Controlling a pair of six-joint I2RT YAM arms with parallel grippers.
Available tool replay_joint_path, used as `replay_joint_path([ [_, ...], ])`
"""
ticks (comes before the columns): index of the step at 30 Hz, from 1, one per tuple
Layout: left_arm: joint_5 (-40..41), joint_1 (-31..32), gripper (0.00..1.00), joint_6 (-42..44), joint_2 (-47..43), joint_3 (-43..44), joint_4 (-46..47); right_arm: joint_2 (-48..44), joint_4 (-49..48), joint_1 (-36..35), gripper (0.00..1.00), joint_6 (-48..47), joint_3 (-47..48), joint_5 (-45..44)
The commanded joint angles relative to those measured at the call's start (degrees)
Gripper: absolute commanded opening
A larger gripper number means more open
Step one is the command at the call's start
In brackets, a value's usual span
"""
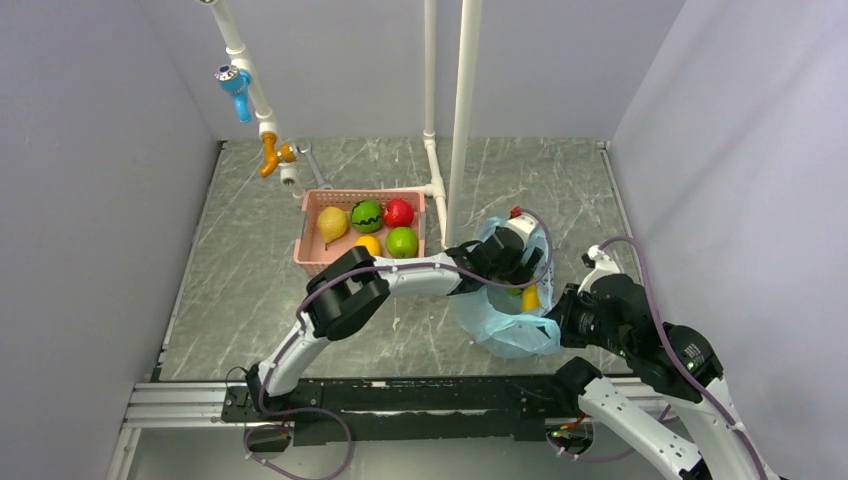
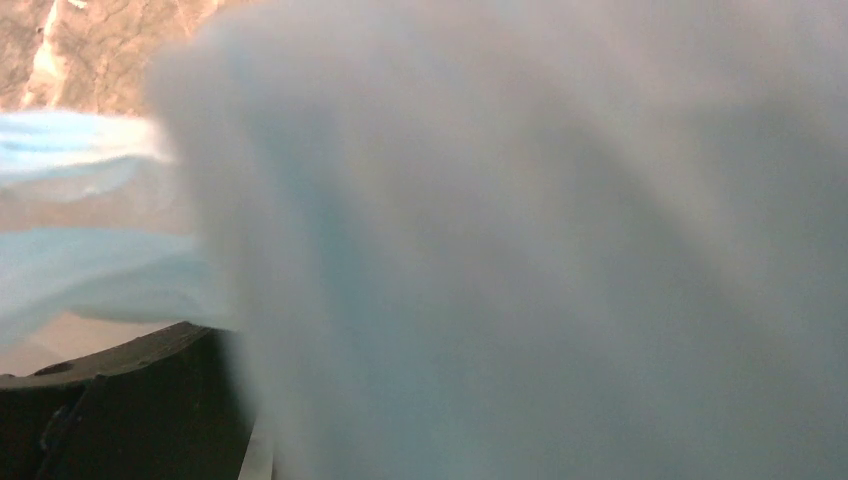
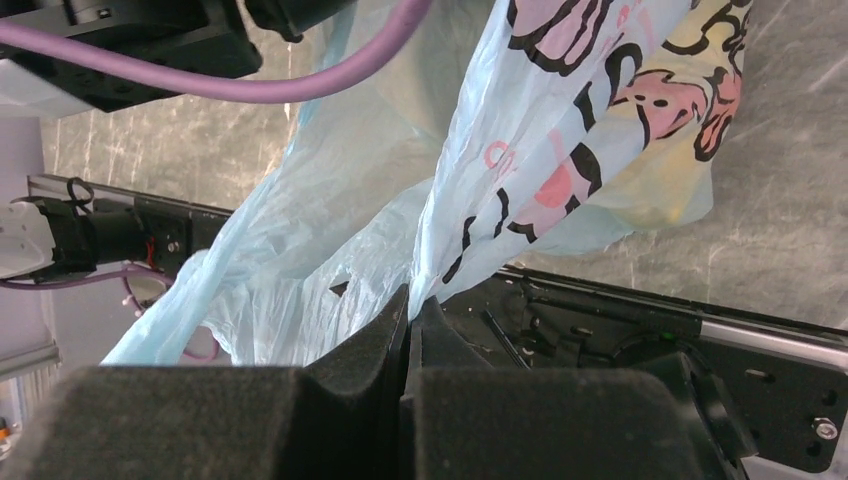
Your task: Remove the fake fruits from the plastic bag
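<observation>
Here the right gripper, fingers fully closed, pinches a fold of the plastic bag. The bag is near the front edge of the table, right side, long axis front to back. The left gripper reaches into its mouth; blurred film partly hides those fingers, but they are wide open. Yellow bananas show partly inside.

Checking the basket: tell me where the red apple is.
Top view: the red apple lies in the far right corner of the pink basket, left of centre on the table, beside the watermelon and just behind the green apple.
</observation>
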State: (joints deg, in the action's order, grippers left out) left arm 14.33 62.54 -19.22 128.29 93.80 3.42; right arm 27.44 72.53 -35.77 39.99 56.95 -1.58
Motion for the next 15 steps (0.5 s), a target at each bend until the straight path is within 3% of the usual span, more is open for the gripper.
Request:
replay_joint_path([
  [1, 2.27, -0.67, 0.98, -3.44, 5.69, 4.66, -8.02, 0.16, -2.74, -0.27, 0.00, -1.26, 2.69, -0.58],
  [6, 2.63, -0.76, 0.89, -3.34, 7.49, 4.05, -9.01, 0.09, -1.84, -0.29, 0.00, -1.94, 4.03, -1.70],
  [12, -0.39, -0.76, 0.59, -0.79, 3.86, 2.08, -10.27, -0.79, -2.75, -0.20, 0.00, -1.72, 3.08, -1.79],
  [15, -2.42, -0.76, 0.52, 0.53, -0.77, -0.73, -9.90, -1.36, -3.71, -0.28, 0.00, -1.42, 1.88, -1.76],
])
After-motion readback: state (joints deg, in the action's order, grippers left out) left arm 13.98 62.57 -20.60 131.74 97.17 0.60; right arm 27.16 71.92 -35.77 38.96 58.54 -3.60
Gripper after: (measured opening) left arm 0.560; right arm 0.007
